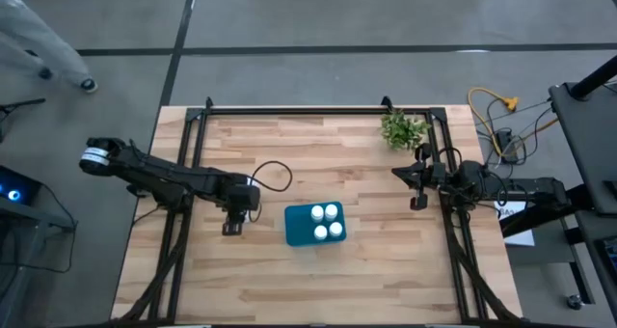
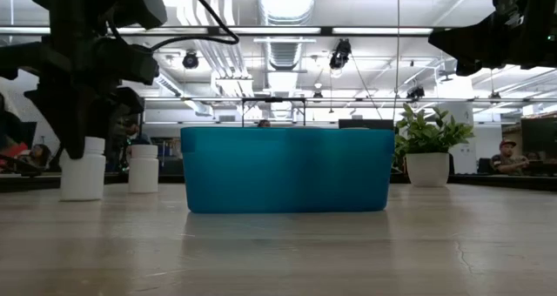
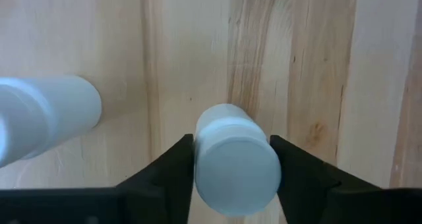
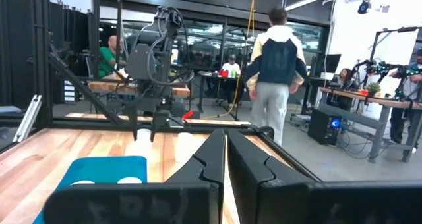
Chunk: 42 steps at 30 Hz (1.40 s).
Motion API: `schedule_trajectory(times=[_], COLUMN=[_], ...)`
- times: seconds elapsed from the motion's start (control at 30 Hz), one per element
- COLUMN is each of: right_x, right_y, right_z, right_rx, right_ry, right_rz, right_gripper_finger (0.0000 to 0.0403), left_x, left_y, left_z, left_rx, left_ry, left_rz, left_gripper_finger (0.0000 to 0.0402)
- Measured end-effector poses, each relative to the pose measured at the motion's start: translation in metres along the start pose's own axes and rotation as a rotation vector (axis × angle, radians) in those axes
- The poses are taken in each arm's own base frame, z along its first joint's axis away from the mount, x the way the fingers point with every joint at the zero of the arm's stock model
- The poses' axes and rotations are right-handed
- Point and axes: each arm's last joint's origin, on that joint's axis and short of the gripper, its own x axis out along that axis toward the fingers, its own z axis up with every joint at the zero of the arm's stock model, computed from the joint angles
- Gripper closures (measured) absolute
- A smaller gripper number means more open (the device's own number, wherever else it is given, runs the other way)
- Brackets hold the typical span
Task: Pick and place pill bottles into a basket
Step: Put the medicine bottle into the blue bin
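Observation:
The teal basket (image 1: 292,233) stands mid-table with several white pill bottles (image 1: 325,222) upright inside it. Two more pill bottles stand on the table to its left: one (image 3: 237,161) between the fingers of my left gripper (image 3: 232,141), and the other (image 3: 46,115) close beside it, also seen in the low view (image 2: 144,167). In the high view my left gripper (image 1: 232,228) hides its bottle. My right gripper (image 1: 417,188) is shut and empty, above the table near its right edge. My left gripper pinches the bottle's top, at the sides of its round cap (image 3: 198,165), between its two fingers. The fingers come from above, pointing down. The bottle stands upright with its bottom on the table (image 2: 83,194).
A small green plant in a white pot (image 1: 403,128) stands at the far right of the table. A black cable (image 1: 275,174) loops through the air from my left arm. Bare wood lies in front of the basket. People move in the room beyond the table.

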Motion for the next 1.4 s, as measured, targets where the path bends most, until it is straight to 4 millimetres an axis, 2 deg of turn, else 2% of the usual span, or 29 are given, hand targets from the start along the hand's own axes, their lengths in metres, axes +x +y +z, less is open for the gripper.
schedule_trajectory(times=[0.07, 0.37, 0.77, 0.9, 1.07, 1.4], right_x=[0.0, 0.0, 0.0, 0.0, 0.0, 0.0], right_y=[0.0, 0.0, 0.0, 0.0, 0.0, 0.0], right_z=[0.0, 0.0, 0.0, 0.0, 0.0, 0.0], right_rx=[0.0, 0.0, 0.0, 0.0, 0.001, 0.0], right_ry=[0.0, 0.0, 0.001, 0.001, 0.001, 0.002], right_rz=[0.0, -0.005, -0.008, -0.008, -0.009, -0.008], right_gripper_finger=[0.0394, 0.0394, 0.0394, 0.0394, 0.0394, 0.0394], left_x=[-0.001, -0.015, -0.062, -0.072, -0.076, -0.059], left_y=[0.0, -0.004, -0.012, -0.015, -0.02, -0.026], left_z=[0.001, 0.014, 0.049, 0.064, 0.089, 0.131], left_rx=[0.0, 0.036, 0.104, 0.144, 0.203, 0.312], left_ry=[-0.007, -0.05, -0.195, -0.203, -0.189, -0.147], left_rz=[-0.004, -0.05, -0.084, -0.081, -0.072, -0.001], left_gripper_finger=[0.026, 0.026, 0.026, 0.026, 0.026, 0.026])
